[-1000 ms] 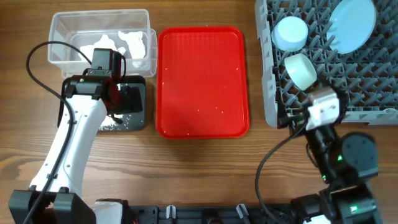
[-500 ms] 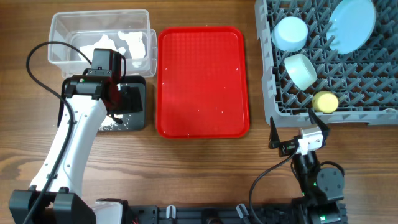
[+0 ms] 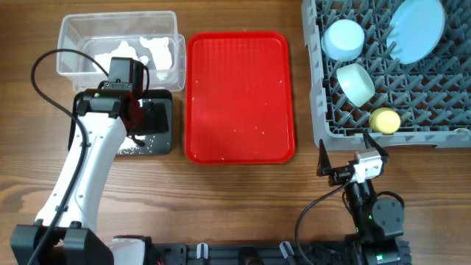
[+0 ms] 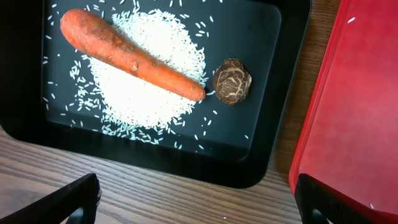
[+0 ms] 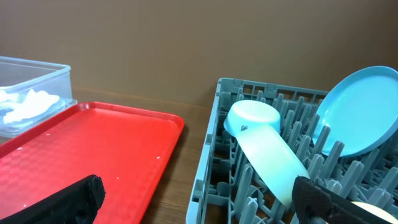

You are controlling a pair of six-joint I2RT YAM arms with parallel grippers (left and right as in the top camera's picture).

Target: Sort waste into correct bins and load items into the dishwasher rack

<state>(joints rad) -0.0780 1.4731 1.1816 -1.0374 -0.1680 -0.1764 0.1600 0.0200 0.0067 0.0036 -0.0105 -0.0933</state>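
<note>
Overhead, the grey rack (image 3: 441,88) holds the blue plate (image 3: 417,28), light-blue bowl (image 3: 344,38), pale green bowl (image 3: 356,82) and yellow cup (image 3: 385,119). The red tray (image 3: 239,96) on the counter (image 3: 235,206) carries stray grains. The clear tub (image 3: 68,31) holds napkins (image 3: 151,53). The black tray (image 4: 273,74), largely hidden under the left arm from above, holds a carrot (image 4: 127,53) lying on rice (image 4: 137,99), with a brown lump (image 4: 232,81) just beside its tip. The left pincer (image 4: 202,202) and right pincer (image 3: 351,158) are both spread wide, gripping nothing.

orange carrot (image 4: 130,54), white rice (image 4: 140,93), black tray (image 4: 267,37).
</note>
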